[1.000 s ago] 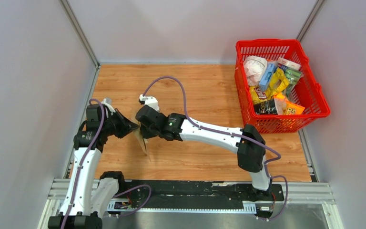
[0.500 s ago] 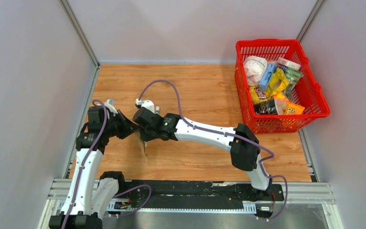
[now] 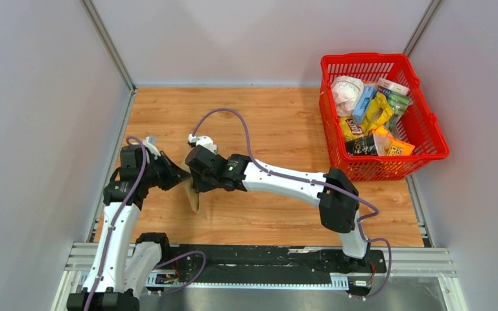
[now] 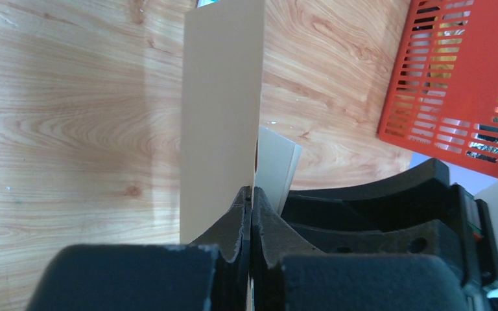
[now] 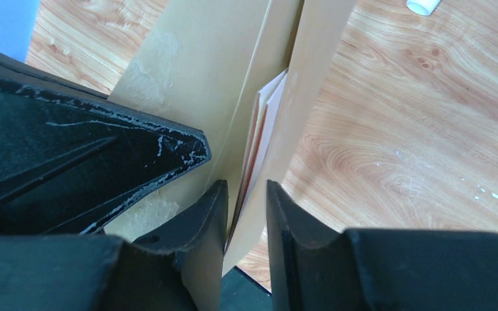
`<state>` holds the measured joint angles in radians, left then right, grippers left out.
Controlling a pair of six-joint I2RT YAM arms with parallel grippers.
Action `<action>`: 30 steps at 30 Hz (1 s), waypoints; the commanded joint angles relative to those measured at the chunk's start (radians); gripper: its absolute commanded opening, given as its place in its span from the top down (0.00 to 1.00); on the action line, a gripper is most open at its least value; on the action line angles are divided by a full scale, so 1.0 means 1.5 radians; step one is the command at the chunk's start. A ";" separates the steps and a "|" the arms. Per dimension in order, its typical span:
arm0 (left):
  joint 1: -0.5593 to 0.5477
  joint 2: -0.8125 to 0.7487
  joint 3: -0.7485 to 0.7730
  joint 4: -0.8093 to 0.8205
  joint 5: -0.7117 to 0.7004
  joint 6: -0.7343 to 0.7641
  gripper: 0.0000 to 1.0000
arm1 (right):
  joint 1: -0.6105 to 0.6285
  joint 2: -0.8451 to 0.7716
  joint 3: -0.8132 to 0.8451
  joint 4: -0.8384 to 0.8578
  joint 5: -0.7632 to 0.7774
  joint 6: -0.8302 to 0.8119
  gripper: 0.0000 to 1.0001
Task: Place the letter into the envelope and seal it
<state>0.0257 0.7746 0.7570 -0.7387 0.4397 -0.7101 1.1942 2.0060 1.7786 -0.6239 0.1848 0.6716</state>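
Note:
The tan envelope (image 3: 193,195) stands upright on edge above the wooden table, between both grippers. My left gripper (image 3: 183,174) is shut on one edge of the envelope (image 4: 220,116), its tips (image 4: 251,194) pressed together on the tan panel. The letter (image 5: 264,126), a pale sheet with pinkish edges, sits between the envelope's two tan panels (image 5: 194,84); its pale edge also shows in the left wrist view (image 4: 276,167). My right gripper (image 5: 246,191) is slightly open, its fingers astride one tan panel and the letter's edge, with a visible gap.
A red basket (image 3: 376,170) full of snack packets stands at the right back of the table; it also shows in the left wrist view (image 4: 454,78). The right arm (image 3: 285,183) stretches across the table's middle. Grey walls enclose the table.
My right gripper shifted a little left and down, then back right. The envelope stays upright in my left gripper.

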 commanded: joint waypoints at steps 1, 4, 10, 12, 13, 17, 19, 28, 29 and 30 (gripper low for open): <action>-0.004 -0.004 -0.001 0.006 0.000 0.013 1.00 | -0.003 -0.054 -0.013 0.039 -0.005 -0.007 0.68; -0.004 0.000 -0.009 0.005 0.001 0.015 1.00 | -0.003 -0.067 -0.028 0.056 -0.009 -0.008 0.66; -0.004 0.004 -0.019 0.008 0.006 0.018 1.00 | -0.003 -0.074 -0.039 0.063 -0.016 -0.007 0.67; -0.004 0.004 -0.020 0.009 0.008 0.019 1.00 | -0.003 -0.079 -0.044 0.068 -0.021 -0.006 0.67; -0.004 0.004 -0.020 0.008 0.009 0.020 1.00 | -0.002 -0.081 -0.046 0.074 -0.023 -0.008 0.66; -0.004 0.003 -0.020 0.008 0.013 0.019 1.00 | -0.003 -0.082 -0.051 0.078 -0.025 -0.009 0.67; -0.004 0.003 -0.018 0.008 0.015 0.019 1.00 | -0.004 -0.080 -0.053 0.077 -0.025 -0.008 0.68; -0.004 -0.002 -0.014 0.008 0.040 0.018 1.00 | -0.027 -0.064 -0.065 0.089 -0.049 0.003 0.75; -0.004 -0.004 -0.014 0.009 0.048 0.017 1.00 | -0.030 -0.061 -0.064 0.093 -0.050 0.006 0.75; -0.004 -0.005 -0.014 0.009 0.052 0.017 1.00 | -0.032 -0.059 -0.064 0.095 -0.052 0.007 0.74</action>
<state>0.0257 0.7834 0.7261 -0.7391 0.4690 -0.7002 1.1675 1.9301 1.6871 -0.5327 0.1261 0.6739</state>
